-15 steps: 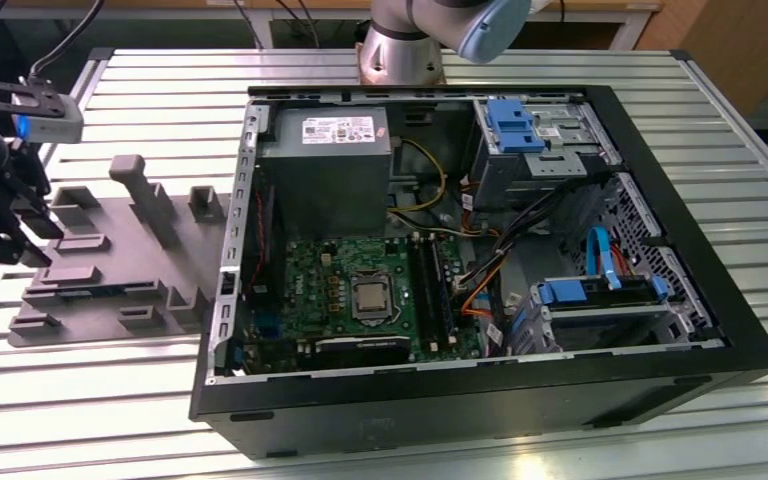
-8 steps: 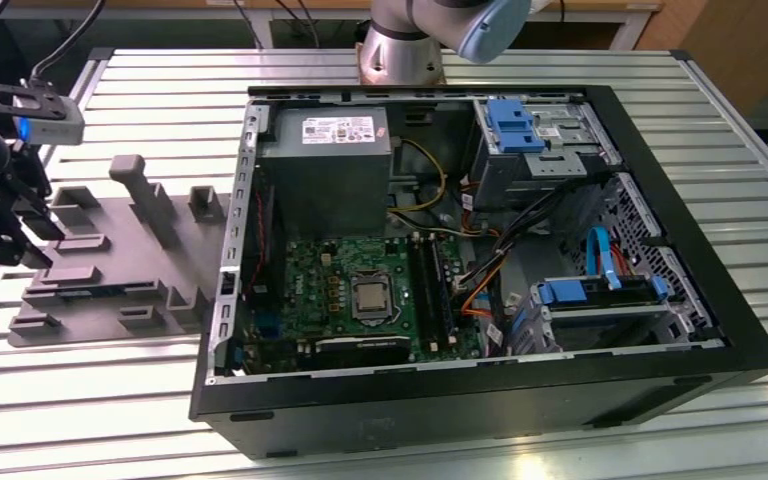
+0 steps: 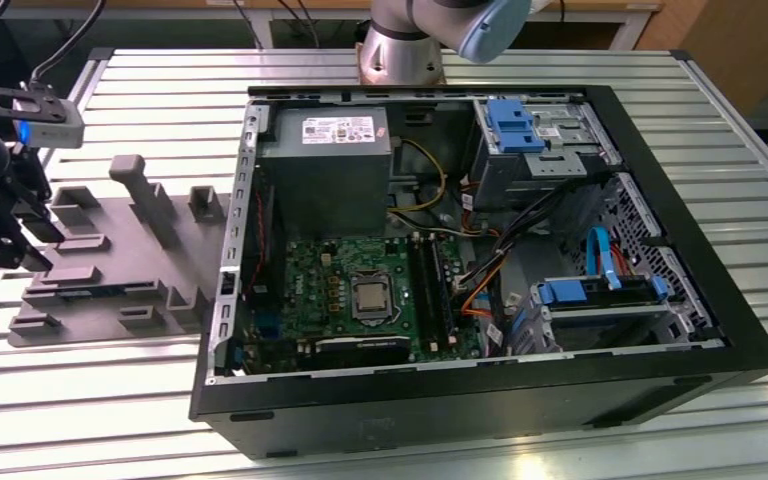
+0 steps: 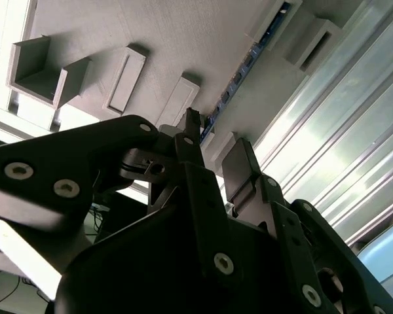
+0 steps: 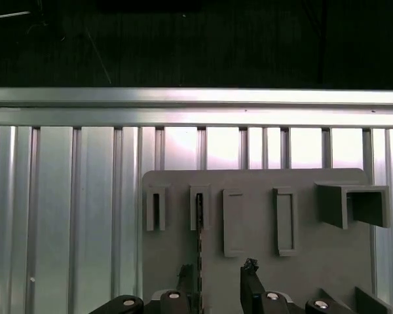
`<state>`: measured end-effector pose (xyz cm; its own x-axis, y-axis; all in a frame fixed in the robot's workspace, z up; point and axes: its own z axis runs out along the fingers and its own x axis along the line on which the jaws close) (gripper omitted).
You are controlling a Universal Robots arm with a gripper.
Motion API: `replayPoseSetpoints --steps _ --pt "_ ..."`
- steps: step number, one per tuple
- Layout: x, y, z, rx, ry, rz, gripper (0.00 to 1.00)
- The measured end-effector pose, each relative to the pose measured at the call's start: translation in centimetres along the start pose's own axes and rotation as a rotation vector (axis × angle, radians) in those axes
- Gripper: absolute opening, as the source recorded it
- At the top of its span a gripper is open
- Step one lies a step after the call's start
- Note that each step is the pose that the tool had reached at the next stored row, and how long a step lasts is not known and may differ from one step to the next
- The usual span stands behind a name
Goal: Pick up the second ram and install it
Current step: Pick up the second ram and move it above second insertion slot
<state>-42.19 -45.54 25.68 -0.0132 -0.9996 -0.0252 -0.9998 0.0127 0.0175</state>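
Exterior view: the pincer [image 3: 11,240] hung over the outer edge of the grey fixture [image 3: 131,250], on the side away from the open computer case [image 3: 704,340]. Fixture and case both sat on the slatted table [image 3: 157,80]. The stick itself showed from here as a thin dark strip.

Second wrist view: the second ram [image 4: 250,60] stood on its long edge in the fixture's slotted posts, showing as a thin blue-green strip with small components along it. Its near end ran up just beside one of the fingertips [image 4: 239,167], on the gap side. The jaws stood apart and clamped nothing.

First wrist view: the stick was seen edge-on as a dark line leading from one slotted post of the fixture toward the pincer. It fell inside the spread jaws, closer to one finger than the other, and contact could not be confirmed.

Assessment: the item is judged light, thin and rigid, but fragile; the board would likely crack if bent, and the chips and contact edge would mark easily. The flat faces offer little friction. The soundest hold appears to be across the two faces near mid-length, on the upper portion clear of the posts.
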Motion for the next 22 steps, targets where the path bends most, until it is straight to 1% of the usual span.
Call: replayPoseSetpoints --steps 13,16,22 --pt "0.11 0.0 0.05 -0.0001 0.0005 0.0 0.42" --pt "0.19 -0.01 0.37 -0.0001 0.0006 0.0 0.42" --pt "0.22 -0.03 1.31 -0.0001 0.0006 -0.001 0.42"
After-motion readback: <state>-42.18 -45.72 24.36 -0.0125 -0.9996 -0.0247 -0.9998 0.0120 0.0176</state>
